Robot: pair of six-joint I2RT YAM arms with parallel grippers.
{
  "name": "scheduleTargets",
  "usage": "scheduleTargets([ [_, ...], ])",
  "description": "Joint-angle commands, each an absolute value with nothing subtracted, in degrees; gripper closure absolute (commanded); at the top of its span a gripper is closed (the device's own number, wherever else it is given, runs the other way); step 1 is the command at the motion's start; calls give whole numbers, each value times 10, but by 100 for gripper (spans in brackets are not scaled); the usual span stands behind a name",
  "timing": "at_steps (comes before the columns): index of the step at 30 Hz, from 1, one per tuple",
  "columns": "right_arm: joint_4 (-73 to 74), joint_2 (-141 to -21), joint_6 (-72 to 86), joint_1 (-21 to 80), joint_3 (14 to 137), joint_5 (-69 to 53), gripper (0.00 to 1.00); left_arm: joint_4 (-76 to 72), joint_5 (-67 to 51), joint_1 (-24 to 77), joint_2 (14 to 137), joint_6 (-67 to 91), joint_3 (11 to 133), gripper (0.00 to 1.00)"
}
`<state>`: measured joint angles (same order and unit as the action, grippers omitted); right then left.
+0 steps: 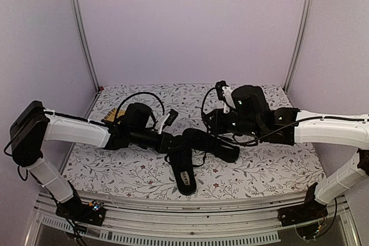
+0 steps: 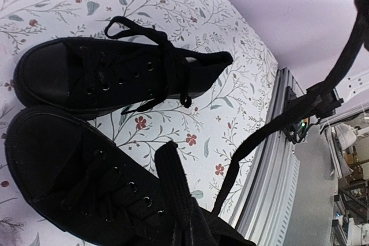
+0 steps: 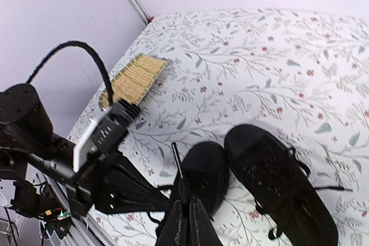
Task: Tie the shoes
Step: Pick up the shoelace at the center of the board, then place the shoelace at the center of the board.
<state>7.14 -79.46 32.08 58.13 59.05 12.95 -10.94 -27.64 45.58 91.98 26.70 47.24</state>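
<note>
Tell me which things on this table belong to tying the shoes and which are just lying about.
For the job:
- near shoe, black
- far shoe, black
- laces, thin and black

Just lying about:
- yellow woven mat, at the back left, apart from the shoes
- floral table cover, under everything
</note>
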Motion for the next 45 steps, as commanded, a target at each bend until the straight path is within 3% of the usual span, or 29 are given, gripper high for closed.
scheduleTargets([
  [1, 10, -864, 241, 581, 663, 93, 98, -191, -355, 433, 934, 269, 457, 98],
  [9, -45, -929, 262, 559, 727, 36, 98, -238, -394, 424, 972, 257, 458, 87],
  [17, -61, -956, 268, 545, 761, 17, 98, -282, -426, 417, 1007, 267, 460, 82],
  [28, -76, -983, 262, 535, 798, 5, 98, -320, -455, 415, 1018, 277, 446, 64],
  [37, -66, -965, 270, 525, 780, 47, 98, -374, -445, 402, 1008, 304, 407, 81],
  [45, -46, -956, 277, 517, 769, 76, 98, -417, -446, 399, 1002, 317, 384, 80],
])
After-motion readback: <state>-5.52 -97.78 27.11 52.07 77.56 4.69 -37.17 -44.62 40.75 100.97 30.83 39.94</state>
